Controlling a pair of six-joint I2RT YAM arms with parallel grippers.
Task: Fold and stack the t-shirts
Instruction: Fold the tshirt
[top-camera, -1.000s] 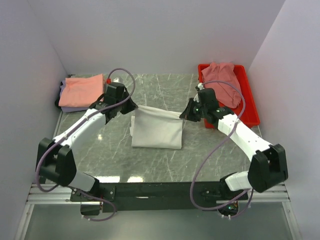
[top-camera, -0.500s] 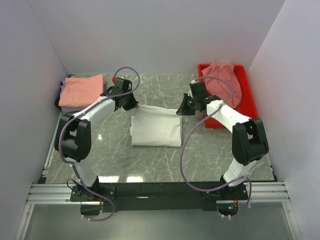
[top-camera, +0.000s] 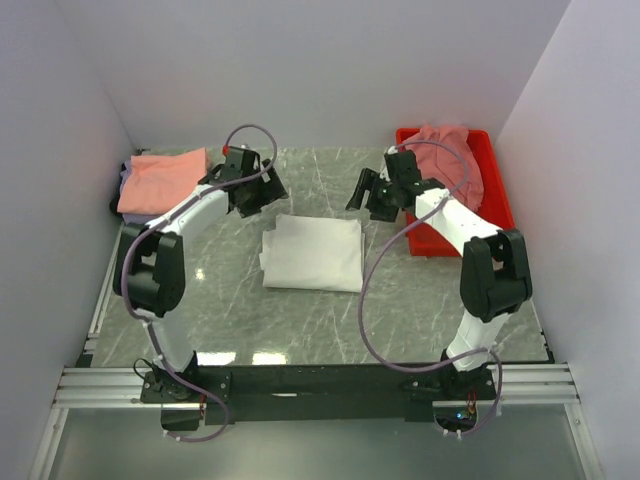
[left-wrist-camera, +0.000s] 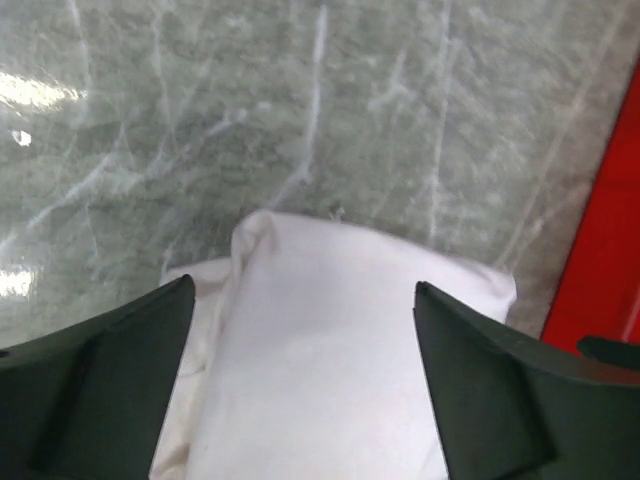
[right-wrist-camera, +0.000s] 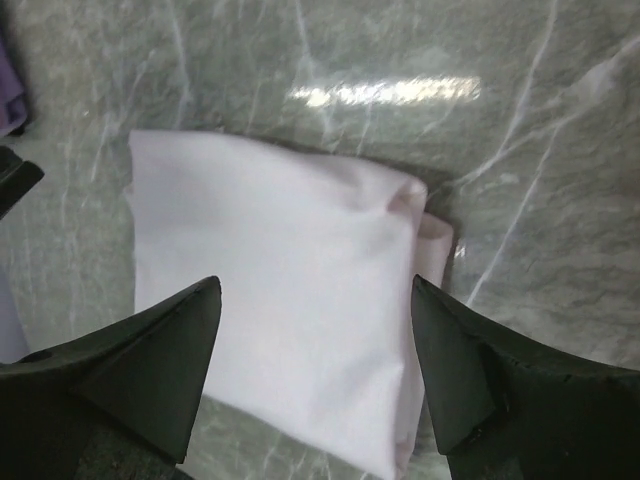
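Note:
A white t-shirt (top-camera: 312, 253) lies folded into a flat rectangle on the marble table (top-camera: 330, 320). My left gripper (top-camera: 268, 190) hovers open just past the shirt's far left corner. My right gripper (top-camera: 362, 190) hovers open off the far right corner. In the left wrist view the white cloth (left-wrist-camera: 330, 350) lies below my spread fingers (left-wrist-camera: 130, 360), untouched. The right wrist view shows the same fold (right-wrist-camera: 280, 290) under open jaws. A salmon-orange t-shirt (top-camera: 162, 180) sits folded on a lavender one (top-camera: 135, 215) at the far left. A dusty-pink t-shirt (top-camera: 448, 160) lies crumpled in the tray.
A red plastic tray (top-camera: 500, 215) stands at the back right, its edge (left-wrist-camera: 600, 240) showing in the left wrist view. White walls close in the table on three sides. Purple cables loop over both arms.
Both grippers have opened and let go of the white t-shirt's far edge, moving down and away. The raised edge has dropped flat onto the fold.

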